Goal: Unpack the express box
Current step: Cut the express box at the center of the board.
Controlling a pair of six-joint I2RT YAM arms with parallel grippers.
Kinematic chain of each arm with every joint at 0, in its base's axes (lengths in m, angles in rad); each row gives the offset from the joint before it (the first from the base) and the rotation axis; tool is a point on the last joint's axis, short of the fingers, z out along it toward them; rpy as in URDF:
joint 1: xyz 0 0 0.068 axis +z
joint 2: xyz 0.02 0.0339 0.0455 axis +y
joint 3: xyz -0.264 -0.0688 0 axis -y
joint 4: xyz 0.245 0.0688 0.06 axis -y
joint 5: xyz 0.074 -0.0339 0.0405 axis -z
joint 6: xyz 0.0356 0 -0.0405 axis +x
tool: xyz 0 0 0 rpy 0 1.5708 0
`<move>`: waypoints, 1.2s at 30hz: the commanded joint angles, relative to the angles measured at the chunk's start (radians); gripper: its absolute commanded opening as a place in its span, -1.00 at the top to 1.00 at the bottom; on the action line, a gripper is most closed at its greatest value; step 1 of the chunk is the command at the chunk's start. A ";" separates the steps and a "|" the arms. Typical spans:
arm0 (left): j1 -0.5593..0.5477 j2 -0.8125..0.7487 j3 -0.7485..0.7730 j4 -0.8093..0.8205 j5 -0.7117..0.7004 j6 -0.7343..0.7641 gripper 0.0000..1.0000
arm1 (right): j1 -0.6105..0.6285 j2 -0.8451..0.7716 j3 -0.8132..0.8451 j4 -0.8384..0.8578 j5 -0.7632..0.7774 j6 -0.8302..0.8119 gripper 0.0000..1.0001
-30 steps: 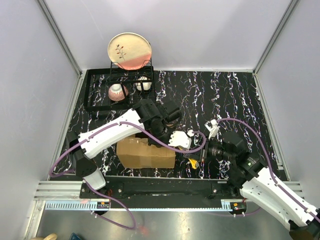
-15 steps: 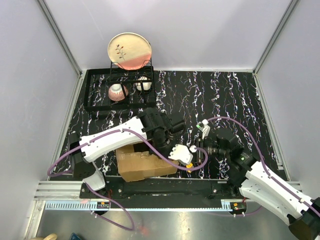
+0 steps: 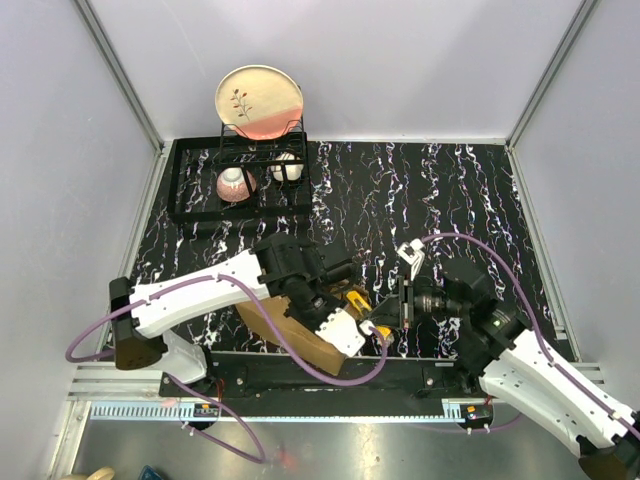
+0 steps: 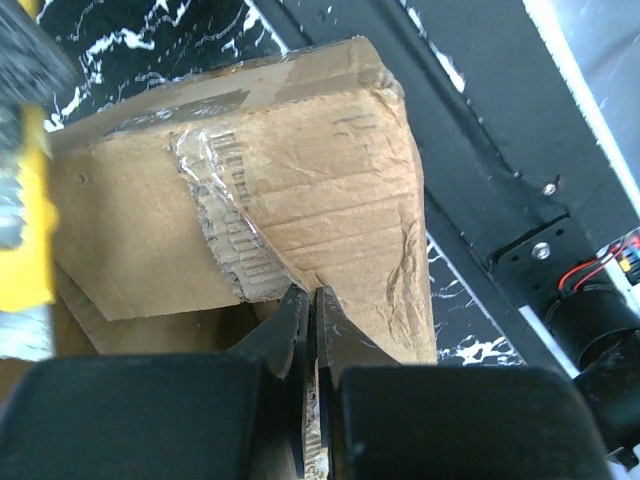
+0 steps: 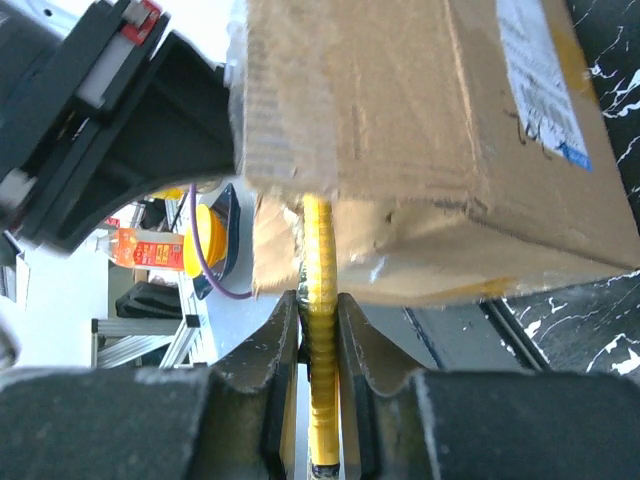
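The express box, a brown cardboard carton with torn tape, sits tilted near the table's front edge under my left arm. My left gripper is shut on the edge of one of its cardboard flaps; in the left wrist view the jaws pinch the flap, with the box just ahead. My right gripper is shut on a yellow ribbed item at the box's right end. In the right wrist view the jaws clamp this yellow item right below the box.
A black dish rack with a pink-and-cream plate and two bowls stands at the back left. The black front rail runs just in front of the box. Grey walls enclose the table on three sides.
My left arm has swung toward the front edge and pulled the box with it, tilting it. My right gripper has stayed almost in place with the yellow item.
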 commanded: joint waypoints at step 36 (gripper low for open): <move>0.008 -0.070 0.073 -0.050 -0.235 0.117 1.00 | 0.002 0.020 0.049 -0.173 -0.139 0.019 1.00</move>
